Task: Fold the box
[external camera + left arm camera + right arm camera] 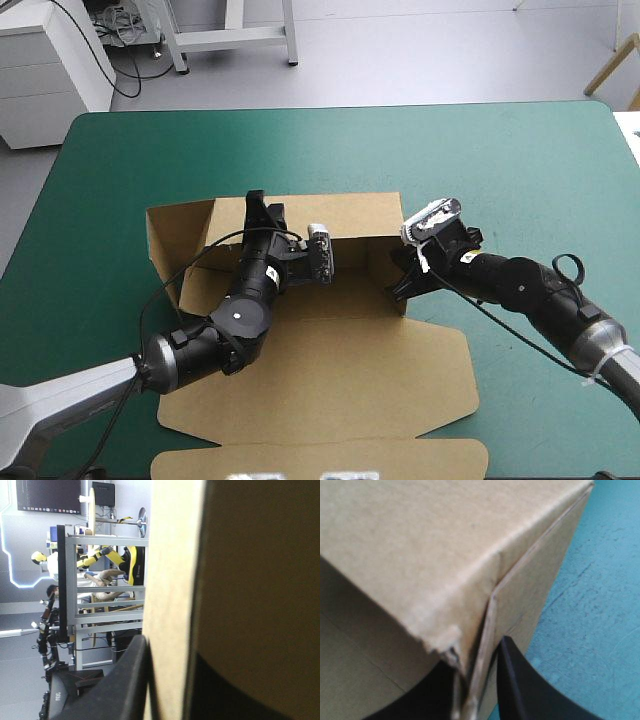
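The box (330,370) lies mid-surface (520,160) with its far wall raised and its lid and near flaps flat toward me. My left pincer (262,210) is all but closed over the far wall's top edge, with the board loose between its fingers. My right pincer (475,660) is nearly closed the same way on that wall's right corner, where a tucked flap edge shows. If the arms pull unevenly, I expect the wall to buckle or slip free. The frayed corner could also tear or untuck.
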Controlling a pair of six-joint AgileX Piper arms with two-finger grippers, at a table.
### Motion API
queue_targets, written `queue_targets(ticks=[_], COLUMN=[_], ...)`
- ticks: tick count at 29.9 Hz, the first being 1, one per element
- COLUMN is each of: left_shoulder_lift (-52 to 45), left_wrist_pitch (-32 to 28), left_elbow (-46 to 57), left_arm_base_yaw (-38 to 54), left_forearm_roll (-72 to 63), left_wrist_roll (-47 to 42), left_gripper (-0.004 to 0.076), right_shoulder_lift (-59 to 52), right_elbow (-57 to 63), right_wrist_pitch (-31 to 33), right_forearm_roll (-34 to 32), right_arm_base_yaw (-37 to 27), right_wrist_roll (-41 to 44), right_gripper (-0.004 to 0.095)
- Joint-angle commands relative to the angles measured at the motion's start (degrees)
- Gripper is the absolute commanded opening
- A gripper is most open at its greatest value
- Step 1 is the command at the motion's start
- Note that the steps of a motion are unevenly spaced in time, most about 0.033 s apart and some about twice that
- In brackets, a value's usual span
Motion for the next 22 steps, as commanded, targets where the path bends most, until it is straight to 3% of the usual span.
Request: queue_targets(ticks=[1, 4, 7, 22], left_shoulder_lift=[-1.51, -1.51, -1.72, -4.54], left_wrist_pitch=[0.13, 2.33, 5.31, 15.2], left_elbow=[-0.93, -1.93, -2.91, -3.66], left_arm_base_yaw=[-0.12, -0.22, -0.99, -22.46], left_forearm_roll=[-1.1, -0.88, -0.44, 0.35], left_wrist_roll=[-2.74, -5.97, -5.95, -2.1], left_gripper=[0.0372, 0.0592, 0.068, 0.0681], right_shoulder_lift=[-1.25, -1.25, -1.25, -1.35], right_elbow=[-1.33, -1.33, -1.33, -1.33], right_wrist_pitch=[2.83, 2.31, 1.96, -0.8], right_forearm_roll=[1.31, 1.41, 1.41, 1.41], right_arm_base_yaw=[0.29, 0.29, 0.29, 0.29], right_wrist_roll=[-1.43, -1.43, -1.06, 0.0], right_gripper=[-0.002, -0.0019, -0.0019, -0.0019])
